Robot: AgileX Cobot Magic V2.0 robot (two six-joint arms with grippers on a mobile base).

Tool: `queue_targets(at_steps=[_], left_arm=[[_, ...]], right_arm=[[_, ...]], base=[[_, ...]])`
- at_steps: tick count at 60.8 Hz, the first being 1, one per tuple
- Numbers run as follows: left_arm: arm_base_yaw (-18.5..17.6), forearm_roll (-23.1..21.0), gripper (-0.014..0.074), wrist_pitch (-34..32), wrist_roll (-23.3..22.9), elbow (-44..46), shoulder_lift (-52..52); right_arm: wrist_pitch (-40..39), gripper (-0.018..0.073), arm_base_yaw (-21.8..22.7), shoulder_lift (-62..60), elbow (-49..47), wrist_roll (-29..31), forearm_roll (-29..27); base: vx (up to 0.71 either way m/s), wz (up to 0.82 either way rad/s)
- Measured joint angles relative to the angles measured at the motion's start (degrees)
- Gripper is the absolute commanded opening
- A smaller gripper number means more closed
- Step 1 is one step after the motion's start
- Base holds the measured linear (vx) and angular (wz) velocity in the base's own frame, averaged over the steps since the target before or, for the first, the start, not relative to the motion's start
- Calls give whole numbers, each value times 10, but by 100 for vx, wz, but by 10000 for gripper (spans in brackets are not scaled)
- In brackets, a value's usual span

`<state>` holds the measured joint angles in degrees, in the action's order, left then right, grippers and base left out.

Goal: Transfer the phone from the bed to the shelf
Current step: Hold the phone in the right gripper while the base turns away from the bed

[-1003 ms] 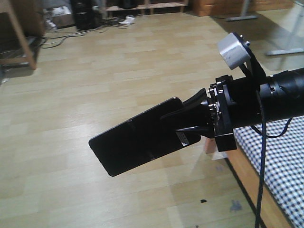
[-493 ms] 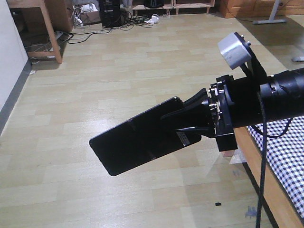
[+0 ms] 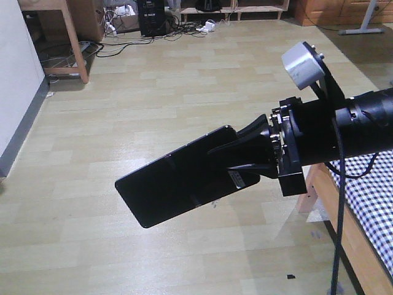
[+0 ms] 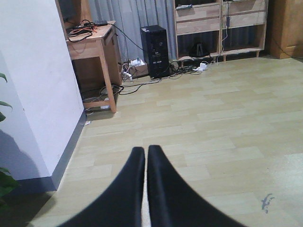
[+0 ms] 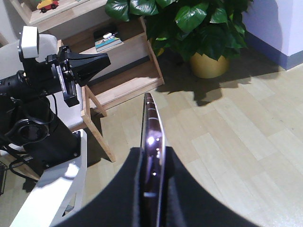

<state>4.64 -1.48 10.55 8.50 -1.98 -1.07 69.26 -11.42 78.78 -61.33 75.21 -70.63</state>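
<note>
My right gripper (image 3: 222,163) is shut on the phone (image 3: 175,184), a glossy black slab held out level above the wooden floor. The right wrist view shows the phone (image 5: 151,127) edge-on, its pinkish rim between the two black fingers of my right gripper (image 5: 152,158). The bed (image 3: 368,209), covered in black-and-white check, lies low at the right. A pale wood shelf (image 5: 130,85) stands ahead in the right wrist view, behind my left arm. My left gripper (image 4: 146,151) is shut with nothing in it, and my left gripper (image 5: 97,61) also shows there.
A leafy plant in a yellow pot (image 5: 208,64) stands right of the shelf. A white wall (image 4: 38,85), a wooden desk (image 4: 94,42), a black computer tower (image 4: 155,49), floor cables and low wooden shelving (image 4: 218,26) line the far side. The bed's wooden frame (image 3: 356,246) runs along the right.
The room has slid rightwards in the front view and a white wall has come into view at the left. The right gripper and the phone keep the same place in the frame.
</note>
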Motion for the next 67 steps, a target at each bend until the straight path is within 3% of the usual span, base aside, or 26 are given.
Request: queue_targets(at_steps=[27, 67], left_arm=[[0, 0, 1, 0, 0, 0, 0], [0, 0, 1, 0, 0, 0, 0]], right_arm=[[1, -2, 0, 0, 0, 0, 0], [0, -2, 0, 0, 0, 0, 0]], base=[[25, 2], [44, -6]])
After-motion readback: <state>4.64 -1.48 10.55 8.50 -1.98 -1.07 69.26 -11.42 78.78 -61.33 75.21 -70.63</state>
